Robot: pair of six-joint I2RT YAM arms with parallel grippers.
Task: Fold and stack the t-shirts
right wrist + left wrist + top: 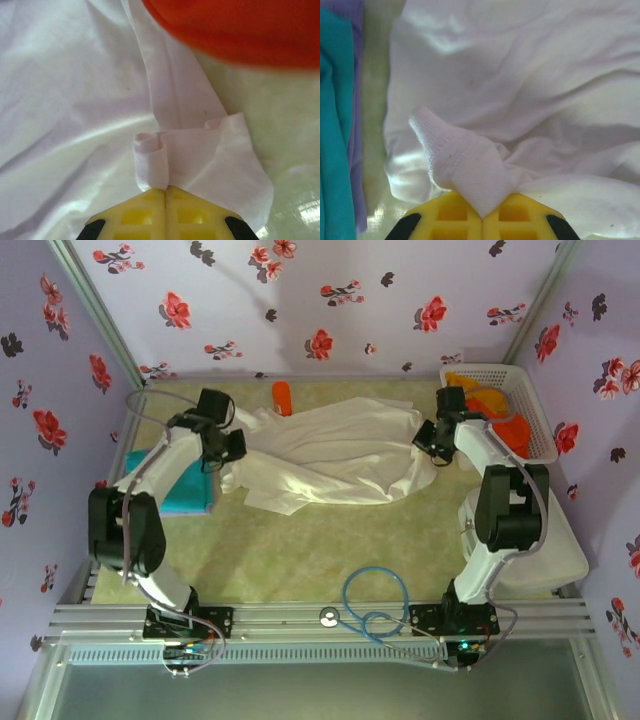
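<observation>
A large white t-shirt [330, 455] lies rumpled across the middle of the table. My left gripper [228, 448] is shut on its left edge; the left wrist view has a pinched fold of the white t-shirt [465, 165] rising from the closed yellow jaws of the left gripper [483, 216]. At the shirt's right end my right gripper [428, 443] is shut on it too, and the white t-shirt [200, 150] bunches at the right gripper [165, 190]. A folded teal t-shirt [190, 485] lies under the left arm. Orange t-shirts [495, 410] fill the basket.
A white lattice basket [535, 415] stands at the back right. A small orange bottle [282, 397] rests at the back edge. A blue cable [375, 600] loops over the front rail. A white block [545, 550] sits at the right.
</observation>
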